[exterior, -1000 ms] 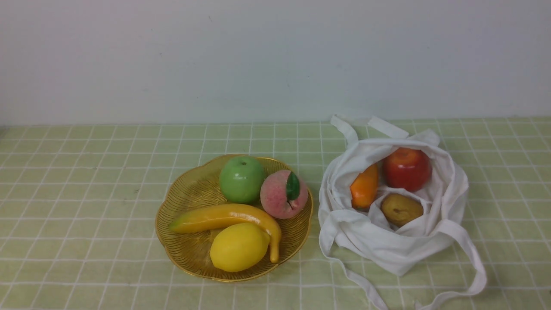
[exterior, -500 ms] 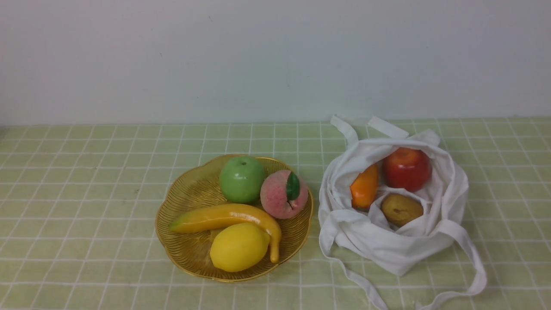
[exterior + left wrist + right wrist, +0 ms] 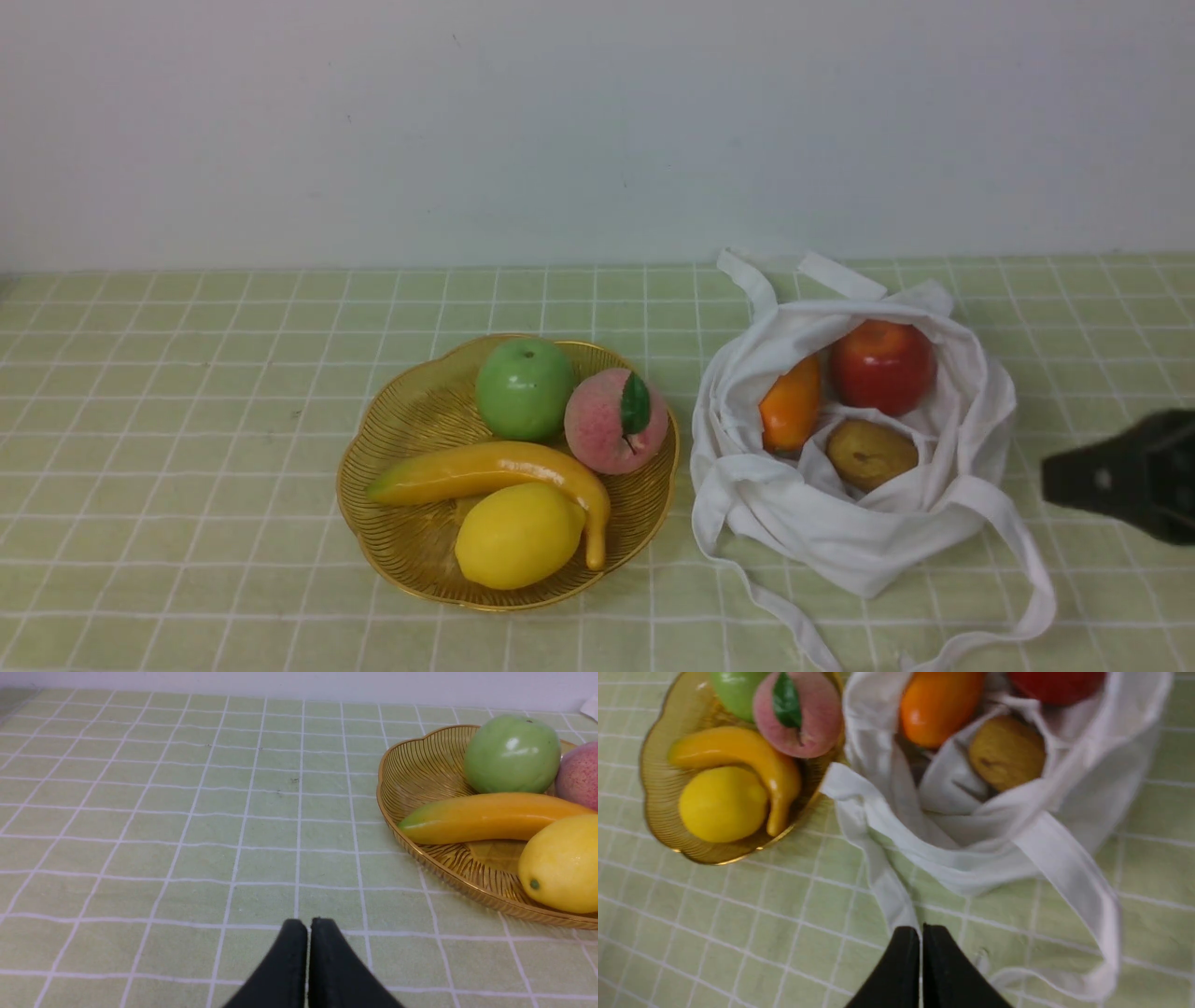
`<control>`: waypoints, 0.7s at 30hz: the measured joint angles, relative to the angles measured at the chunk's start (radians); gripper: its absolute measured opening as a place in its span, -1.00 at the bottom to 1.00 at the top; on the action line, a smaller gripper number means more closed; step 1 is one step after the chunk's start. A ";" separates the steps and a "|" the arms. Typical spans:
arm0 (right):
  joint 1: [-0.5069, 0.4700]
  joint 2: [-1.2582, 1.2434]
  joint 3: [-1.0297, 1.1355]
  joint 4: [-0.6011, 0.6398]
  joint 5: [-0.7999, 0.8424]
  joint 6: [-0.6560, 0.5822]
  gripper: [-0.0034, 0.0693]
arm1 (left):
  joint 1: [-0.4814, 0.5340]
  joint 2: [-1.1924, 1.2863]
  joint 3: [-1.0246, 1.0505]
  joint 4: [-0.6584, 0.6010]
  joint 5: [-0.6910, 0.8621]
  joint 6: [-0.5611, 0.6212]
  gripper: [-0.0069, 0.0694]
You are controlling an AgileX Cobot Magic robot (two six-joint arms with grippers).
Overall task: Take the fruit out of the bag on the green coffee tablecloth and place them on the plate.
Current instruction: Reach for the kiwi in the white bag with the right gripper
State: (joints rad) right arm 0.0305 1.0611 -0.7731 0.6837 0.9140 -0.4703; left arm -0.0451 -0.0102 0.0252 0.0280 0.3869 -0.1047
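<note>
In the front view I have the bag (image 3: 868,551) lying open on the green coffee tablecloth (image 3: 187,420), on my right half of the table, with the red apple (image 3: 883,366) at the back, the orange fruit (image 3: 792,406) to its left and the kiwi (image 3: 870,454) nearest me, all three inside it. The plate (image 3: 420,411) sits just left of the bag and carries a green apple (image 3: 525,388), a peach (image 3: 614,422), a banana (image 3: 485,471) and a lemon (image 3: 518,535). The right tool (image 3: 1055,481) pokes in from the right edge, its dark tip aimed at the bag, level with the kiwi, apart from the cloth wall. The left tool does not show here. In the left wrist view the left tool (image 3: 307,926) has its fingers pressed together, empty, low over bare tablecloth, with the plate (image 3: 420,765) ahead and off to the side, well apart from the bag's fruit. In the right wrist view the right tool (image 3: 921,933) is likewise closed with nothing between its fingers, and the camera looks steeply down; the tips hang by a strap of the bag (image 3: 971,858), with the kiwi (image 3: 1007,752), orange fruit (image 3: 941,707) and red apple (image 3: 1055,686) beyond them.
</note>
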 joint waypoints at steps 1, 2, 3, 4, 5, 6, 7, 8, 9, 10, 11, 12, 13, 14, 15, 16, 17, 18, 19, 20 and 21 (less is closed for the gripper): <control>0.000 0.056 -0.033 0.032 0.010 -0.046 -0.86 | 0.000 0.000 0.000 0.000 0.000 0.000 -0.84; 0.003 0.110 -0.062 0.054 0.021 -0.076 -0.83 | 0.000 0.000 0.000 0.000 0.000 0.000 -0.84; 0.008 0.144 -0.091 0.057 0.025 -0.089 -0.80 | 0.000 0.000 0.000 0.000 0.000 0.000 -0.84; 0.016 0.178 -0.113 0.054 0.027 -0.093 -0.79 | 0.000 0.000 0.000 0.000 0.000 0.000 -0.84; 0.028 0.210 -0.136 0.044 0.027 -0.094 -0.77 | 0.000 0.000 0.000 0.000 0.000 0.000 -0.84; 0.036 0.233 -0.147 0.037 0.027 -0.094 -0.76 | 0.000 0.000 0.000 0.000 0.000 0.000 -0.84; 0.058 0.262 -0.174 0.021 0.027 -0.092 -0.74 | 0.000 0.000 0.000 0.000 0.000 0.000 -0.84; 0.101 0.318 -0.217 -0.021 0.026 -0.078 -0.71 | 0.000 0.000 0.000 0.000 0.000 0.000 -0.84; 0.129 0.352 -0.244 -0.059 0.025 -0.060 -0.68 | 0.000 0.000 0.000 0.000 0.000 0.000 -0.84; 0.157 0.384 -0.270 -0.086 0.021 -0.045 -0.66 | 0.000 0.000 0.000 0.000 0.000 0.000 -0.84; 0.182 0.415 -0.296 -0.122 0.013 -0.021 -0.64 | 0.000 0.000 0.000 0.000 0.000 0.000 -0.84; 0.199 0.439 -0.317 -0.158 0.005 0.002 -0.62 | 0.000 0.000 0.000 0.000 0.000 0.000 -0.84; 0.218 0.468 -0.341 -0.195 -0.009 0.032 -0.59 | 0.000 0.000 0.000 0.000 0.000 0.000 -0.84; 0.230 0.490 -0.359 -0.227 -0.020 0.057 -0.56 | 0.000 0.000 0.000 0.000 0.000 0.000 -0.84; 0.248 0.533 -0.392 -0.288 -0.037 0.103 -0.49 | 0.000 0.000 0.000 0.000 0.000 0.000 -0.84; 0.251 0.543 -0.400 -0.295 -0.039 0.114 -0.48 | 0.000 0.000 0.000 0.000 0.000 0.000 -0.84; 0.258 0.578 -0.426 -0.352 -0.046 0.155 -0.40 | 0.000 0.000 0.000 0.000 0.000 0.000 -0.84; 0.260 0.596 -0.438 -0.377 -0.046 0.168 -0.36 | 0.000 0.000 0.000 0.000 0.000 0.000 -0.84; 0.260 0.601 -0.441 -0.377 -0.046 0.172 -0.35 | 0.000 0.000 0.000 0.000 0.000 0.000 -0.84; 0.262 0.636 -0.461 -0.426 -0.046 0.195 -0.23 | 0.000 0.000 0.000 0.000 0.000 0.000 -0.84; 0.263 0.661 -0.474 -0.464 -0.047 0.205 -0.14 | 0.000 0.000 0.000 0.000 0.000 0.000 -0.84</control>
State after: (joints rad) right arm 0.2936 1.7217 -1.2473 0.2195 0.8672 -0.2650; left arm -0.0451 -0.0102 0.0252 0.0280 0.3869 -0.1047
